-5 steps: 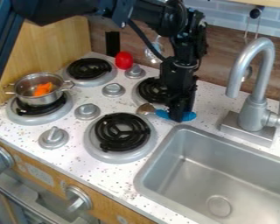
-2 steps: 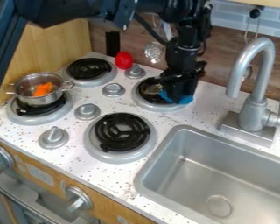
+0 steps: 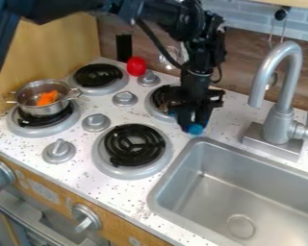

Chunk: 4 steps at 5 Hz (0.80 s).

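so our hand (image 3: 192, 124) looks clamped on the blue utensil (image 3: 195, 129) and just brought it nearer the sink (image 3: 200, 141) at center frame; we're probably still mid-carry.

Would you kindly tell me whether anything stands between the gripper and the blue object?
Nothing visible does: the gripper is right at the blue object, part of which shows at its lower end.
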Tool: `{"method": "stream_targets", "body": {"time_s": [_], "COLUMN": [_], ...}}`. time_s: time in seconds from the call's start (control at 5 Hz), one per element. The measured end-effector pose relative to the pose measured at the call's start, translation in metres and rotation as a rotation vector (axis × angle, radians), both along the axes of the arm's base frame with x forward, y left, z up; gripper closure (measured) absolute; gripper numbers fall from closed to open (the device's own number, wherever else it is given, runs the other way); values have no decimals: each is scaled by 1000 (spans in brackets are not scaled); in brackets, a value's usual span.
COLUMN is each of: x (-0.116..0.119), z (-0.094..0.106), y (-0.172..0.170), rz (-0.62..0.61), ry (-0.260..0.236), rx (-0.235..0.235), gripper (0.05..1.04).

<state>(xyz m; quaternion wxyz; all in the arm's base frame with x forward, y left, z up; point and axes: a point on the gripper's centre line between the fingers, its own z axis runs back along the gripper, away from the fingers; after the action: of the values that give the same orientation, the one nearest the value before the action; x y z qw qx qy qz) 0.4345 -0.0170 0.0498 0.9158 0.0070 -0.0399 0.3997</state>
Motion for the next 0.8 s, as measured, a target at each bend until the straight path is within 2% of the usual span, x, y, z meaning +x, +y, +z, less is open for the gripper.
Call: {"method": "stream_targets", "body": {"time_s": [0.2, 0.4, 0.6, 0.8], "x": [-8, -11, -14, -10], "z": [-9, -1, 0, -1], "y": [4, -5, -10, -14], "rz": [-197, -359, -470, -530], "ry": [-3, -15, -8, -38], "rx": [-66, -110, -138, -126], "gripper": [639, 688, 824, 936]}}
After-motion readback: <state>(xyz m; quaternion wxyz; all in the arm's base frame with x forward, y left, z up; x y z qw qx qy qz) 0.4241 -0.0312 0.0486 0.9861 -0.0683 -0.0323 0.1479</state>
